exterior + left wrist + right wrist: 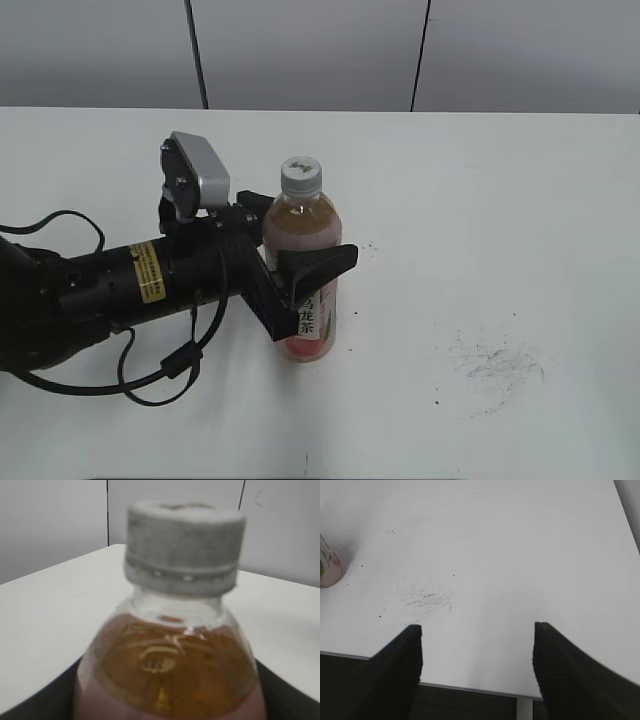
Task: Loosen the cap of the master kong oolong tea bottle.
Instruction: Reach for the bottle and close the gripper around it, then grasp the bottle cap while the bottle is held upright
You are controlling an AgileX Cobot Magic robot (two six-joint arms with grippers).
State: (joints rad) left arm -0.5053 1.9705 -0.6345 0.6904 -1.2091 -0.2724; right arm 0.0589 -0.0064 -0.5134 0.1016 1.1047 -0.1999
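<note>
The clear plastic bottle of amber tea with a pink-and-white label (pixel 305 290) stands upright at centre frame on the white surface (pixel 500 200), its ribbed white-grey cap (pixel 301 178) on top. The left hand (pixel 300 265) brackets its body; whether it grips, I cannot tell. The right hand (pixel 477 670) hangs released above grey scuffs (pixel 426 599).

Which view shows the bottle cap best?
The left wrist view: the cap fills the frame close up, ribbed side visible though slightly blurred. The exterior view shows it small, from above. The right wrist view misses it, catching only the bottle's base.
</note>
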